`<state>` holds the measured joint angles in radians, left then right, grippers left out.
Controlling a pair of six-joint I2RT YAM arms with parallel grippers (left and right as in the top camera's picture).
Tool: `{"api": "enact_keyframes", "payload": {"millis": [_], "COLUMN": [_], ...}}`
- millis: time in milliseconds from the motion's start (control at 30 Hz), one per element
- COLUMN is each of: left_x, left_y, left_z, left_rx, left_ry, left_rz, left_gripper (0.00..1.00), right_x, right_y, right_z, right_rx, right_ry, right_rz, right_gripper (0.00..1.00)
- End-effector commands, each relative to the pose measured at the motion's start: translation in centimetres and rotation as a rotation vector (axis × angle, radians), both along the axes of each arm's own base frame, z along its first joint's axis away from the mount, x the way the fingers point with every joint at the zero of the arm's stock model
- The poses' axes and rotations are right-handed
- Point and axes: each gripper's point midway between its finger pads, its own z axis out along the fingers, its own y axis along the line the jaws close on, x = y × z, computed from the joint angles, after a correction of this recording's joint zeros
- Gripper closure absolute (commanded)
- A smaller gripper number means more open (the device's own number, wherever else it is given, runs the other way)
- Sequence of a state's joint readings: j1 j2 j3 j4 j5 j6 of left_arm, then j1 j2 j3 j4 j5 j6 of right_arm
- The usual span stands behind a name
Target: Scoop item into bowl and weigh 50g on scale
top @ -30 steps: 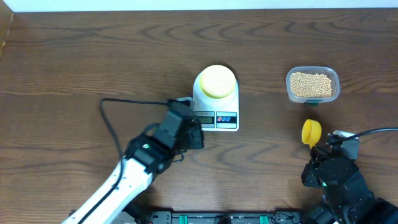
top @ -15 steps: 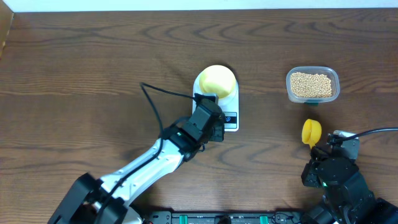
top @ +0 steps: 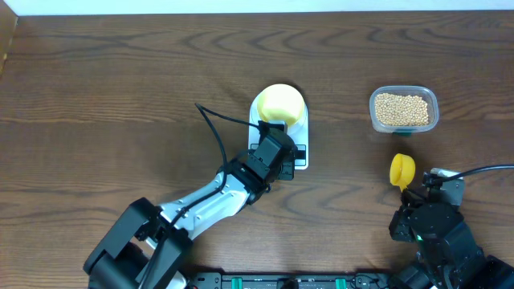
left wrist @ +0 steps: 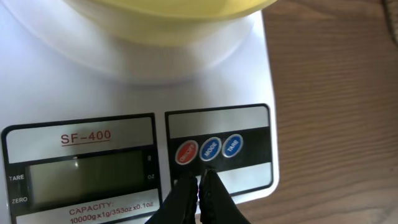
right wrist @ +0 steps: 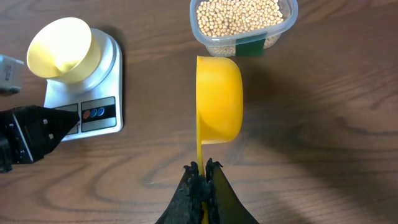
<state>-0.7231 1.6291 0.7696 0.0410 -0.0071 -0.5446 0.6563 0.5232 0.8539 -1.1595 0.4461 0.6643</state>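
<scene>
The pale yellow-green bowl (top: pixel 280 103) stands on the white scale (top: pixel 299 128); both also show in the right wrist view, the bowl (right wrist: pixel 60 50) on the scale (right wrist: pixel 106 71). My left gripper (left wrist: pixel 199 176) is shut and empty, its tips right at the scale's red and blue buttons (left wrist: pixel 210 149) beside the grey display (left wrist: pixel 87 176). My right gripper (right wrist: pixel 201 168) is shut on the handle of the bright yellow scoop (right wrist: pixel 219 96), which looks empty. The tan beans (top: pixel 401 108) fill a clear tub (right wrist: pixel 244 22) at the right, beyond the scoop (top: pixel 401 169).
The left arm's black cable (top: pixel 213 128) loops over the wooden table left of the scale. The table's far edge meets a white strip (top: pixel 257 6) at the top.
My left gripper has swung right and forward from the table left of the scale to the scale's button panel. The right arm and scoop have not moved.
</scene>
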Motion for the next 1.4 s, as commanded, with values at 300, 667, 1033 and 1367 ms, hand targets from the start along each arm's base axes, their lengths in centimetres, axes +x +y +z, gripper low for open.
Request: {"api": "enact_keyframes", "payload": {"millis": [300,667,1033,1367], "left_x": [1.9,2.0,1.9,1.9], "left_y": [0.8,0.7,0.8,0.8], "left_z": [-0.2,-1.3,-1.8,-2.4], "left_rx": [0.057,0.057,0.063,0.068], "left_ry": [-0.087,-0.070,-0.058,-0.049], "left_rz": [0.058,0.068,0.073,0.076], "left_gripper": [0.93,0.93,0.93,0.93], "right_x": [0.2,0.2,0.2,0.2], "right_y": [-0.4,-0.4,-0.3,-0.3], "right_z": [0.9,0.9,0.9,0.9], "right_rx": [-0.014,-0.011,-0.009,-0.009], "right_ry": [-0.028,-0.031,-0.030,-0.030], "right_rz": [-0.012,-0.012,-0.010,-0.009], "right_gripper": [0.99,0.99,0.99,0.99]}}
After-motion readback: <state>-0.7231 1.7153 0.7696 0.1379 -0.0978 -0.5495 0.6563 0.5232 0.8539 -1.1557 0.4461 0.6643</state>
